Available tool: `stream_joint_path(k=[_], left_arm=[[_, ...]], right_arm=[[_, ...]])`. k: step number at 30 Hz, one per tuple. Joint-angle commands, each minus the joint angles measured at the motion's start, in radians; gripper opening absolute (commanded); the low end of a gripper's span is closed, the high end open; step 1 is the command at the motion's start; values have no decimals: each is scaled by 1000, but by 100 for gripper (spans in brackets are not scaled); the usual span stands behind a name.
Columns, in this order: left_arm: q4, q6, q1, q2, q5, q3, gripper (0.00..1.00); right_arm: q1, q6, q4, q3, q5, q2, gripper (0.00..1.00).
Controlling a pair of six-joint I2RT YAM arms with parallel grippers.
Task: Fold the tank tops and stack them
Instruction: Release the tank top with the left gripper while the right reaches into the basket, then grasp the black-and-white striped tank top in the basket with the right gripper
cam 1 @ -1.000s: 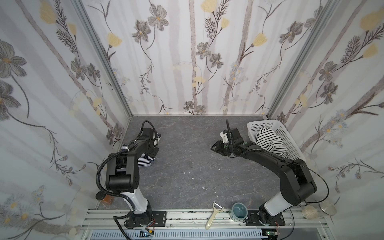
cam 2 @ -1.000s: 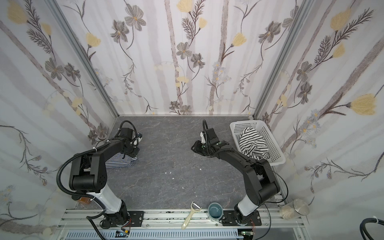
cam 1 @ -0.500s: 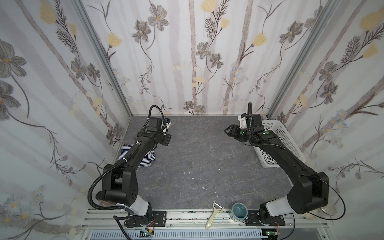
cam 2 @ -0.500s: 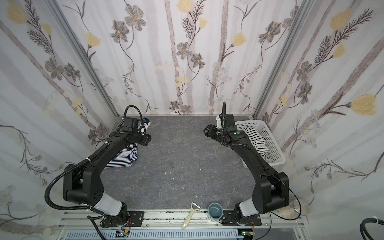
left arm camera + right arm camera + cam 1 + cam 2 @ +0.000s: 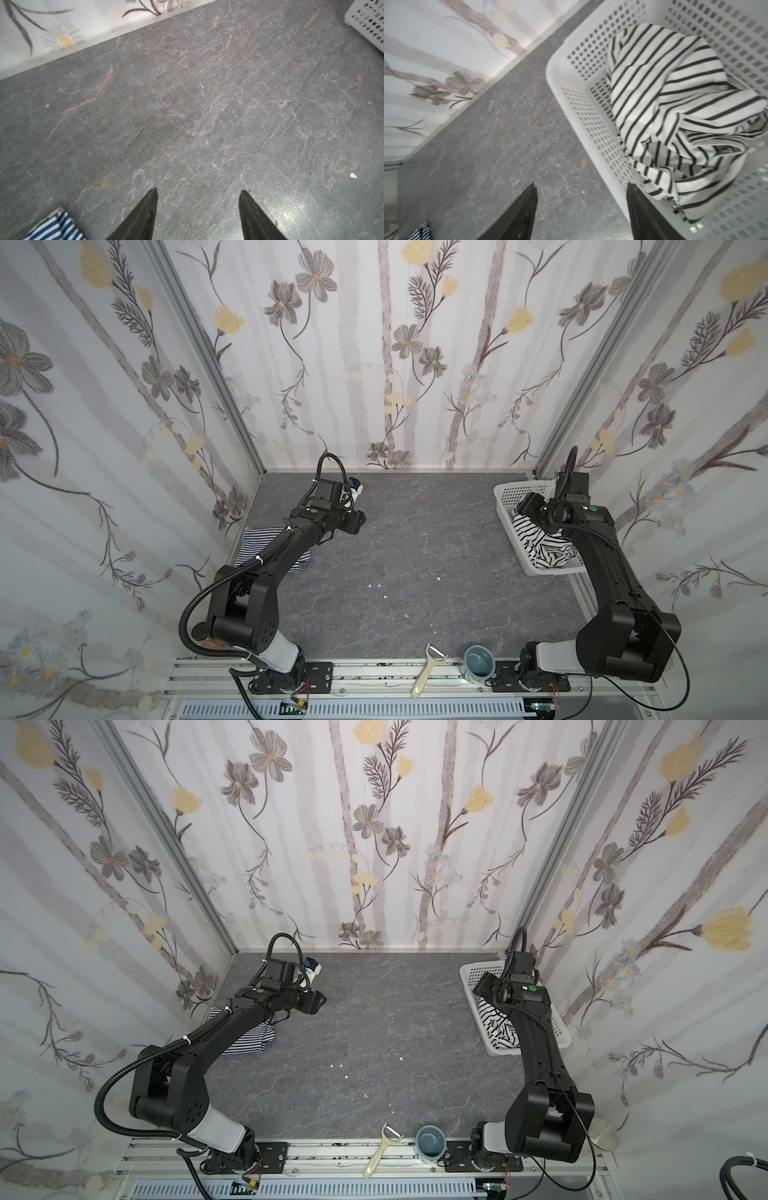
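The folded navy-and-white tank top [image 5: 255, 541] [image 5: 253, 1043] lies at the table's left edge, partly under my left arm, and its corner shows in the left wrist view [image 5: 54, 225]. My left gripper [image 5: 358, 524] [image 5: 198, 190] hovers open over bare table to its right, with nothing between the fingers. The white tank top with black stripes [image 5: 534, 541] [image 5: 675, 108] lies crumpled in the white basket [image 5: 509, 493] [image 5: 571, 83]. My right gripper [image 5: 524, 506] [image 5: 581, 184] is open above the basket's near-left rim, one finger over the table and one over the basket wall.
A cream peeler [image 5: 428, 668] and a blue-grey cup [image 5: 478, 662] sit on the front rail. Floral walls close in the table on three sides. The basket stands in the back right corner against the wall.
The left gripper rose off the navy top and swung back and right. The right gripper travelled from the table's middle to the basket. Both jaws opened wider.
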Motion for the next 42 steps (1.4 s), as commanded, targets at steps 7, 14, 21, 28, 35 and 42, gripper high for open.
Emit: stream_joint_path(k=[7, 14, 21, 28, 35, 42], left_arm=[[48, -15, -22, 34, -10, 13, 64], [46, 23, -22, 54, -30, 17, 65], [34, 32, -21, 59, -48, 33, 65], [31, 24, -23, 89, -72, 31, 65], [32, 41, -23, 110, -101, 27, 65], [28, 46, -23, 113, -112, 38, 65]], right_arm=[[-76, -6, 87, 36, 137, 212, 69], [-143, 6, 82, 106, 261, 342, 70], [-199, 20, 155, 14, 296, 367, 70], [-211, 6, 211, 34, 142, 487, 69], [-210, 5, 241, 90, 67, 583, 54], [-212, 24, 312, 14, -9, 447, 0]])
